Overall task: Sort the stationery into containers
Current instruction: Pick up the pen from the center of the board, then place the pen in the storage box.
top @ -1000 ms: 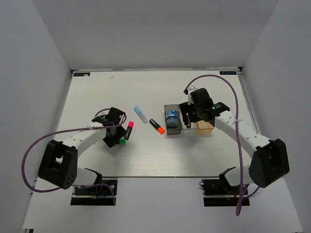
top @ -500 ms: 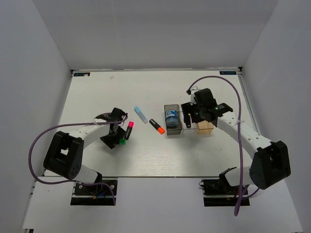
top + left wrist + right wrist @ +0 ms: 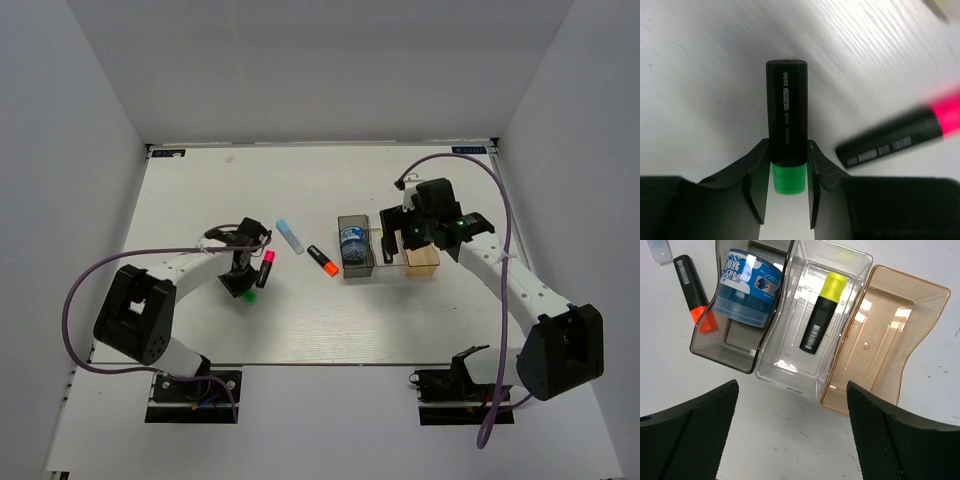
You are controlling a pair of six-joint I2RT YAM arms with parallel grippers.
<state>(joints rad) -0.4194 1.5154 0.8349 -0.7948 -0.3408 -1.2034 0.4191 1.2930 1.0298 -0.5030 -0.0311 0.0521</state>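
Grasping of the green highlighter is happening at this moment, as I am judging it. The left gripper is closing on it. The two pads are pressing the barrel from both sides, just above the green cap, and I am seeing no gap between them. The black barrel is pointing straight away from the wrist. The pen is lying on the worktop, left of the middle, a little nearer to the near edge than to the far one. The pink highlighter is lying just beside it, apart from the fingers.

The right gripper is hanging wide open and holding nothing, above the three bins right of the middle. The grey bin is holding the blue-and-white item. The clear bin is holding a yellow highlighter. The tan bin is holding nothing.

Next, I am expecting a lift and a carry toward the right edge. The clear bin is looking like the right place, since a highlighter is already lying there. This is calling for enough height to pass over the orange highlighter and the grey bin wall. The blue stick is also waiting on the worktop.
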